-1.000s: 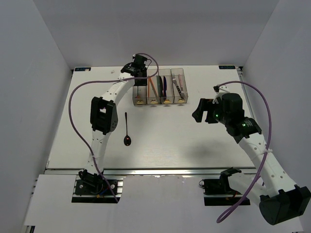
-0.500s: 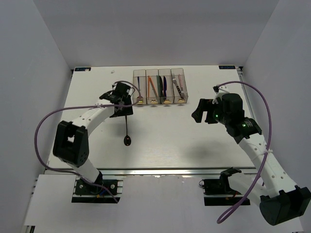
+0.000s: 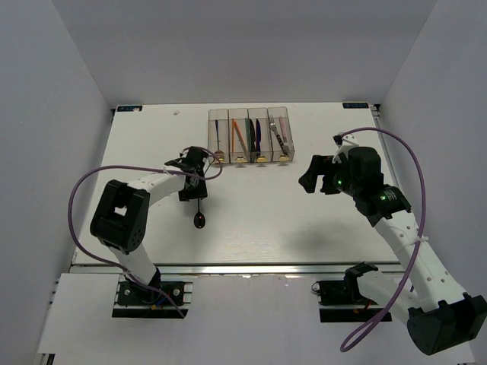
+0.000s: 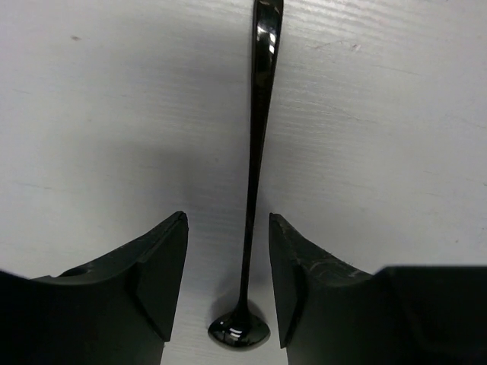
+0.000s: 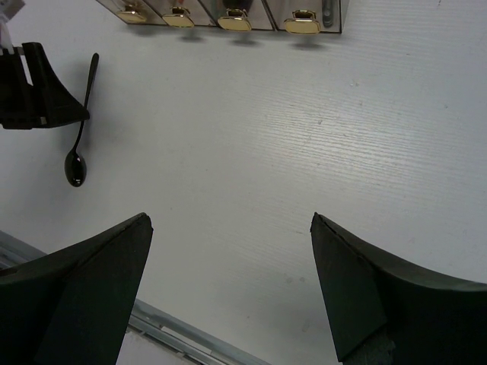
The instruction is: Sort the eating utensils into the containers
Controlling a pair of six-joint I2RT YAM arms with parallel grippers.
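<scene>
A black spoon (image 3: 199, 220) lies on the white table left of centre. My left gripper (image 3: 193, 193) is open and low over it. In the left wrist view the thin handle (image 4: 259, 152) runs between the two fingertips without touching them, and the bowl (image 4: 240, 331) lies near the bottom edge. The four joined bins (image 3: 249, 138) stand at the back with several utensils inside: blue, orange, dark and silver ones. My right gripper (image 3: 310, 175) is open and empty above the table's right half. In the right wrist view (image 5: 232, 220) the spoon (image 5: 76, 163) lies at far left.
The bins' yellow tabs (image 5: 236, 17) face the near side. The table's front rail (image 3: 251, 268) runs along the near edge. Grey walls enclose the table on three sides.
My left arm has swung back from the bins and come down over the black spoon, its jaws now either side of the handle. The right arm has barely moved.
</scene>
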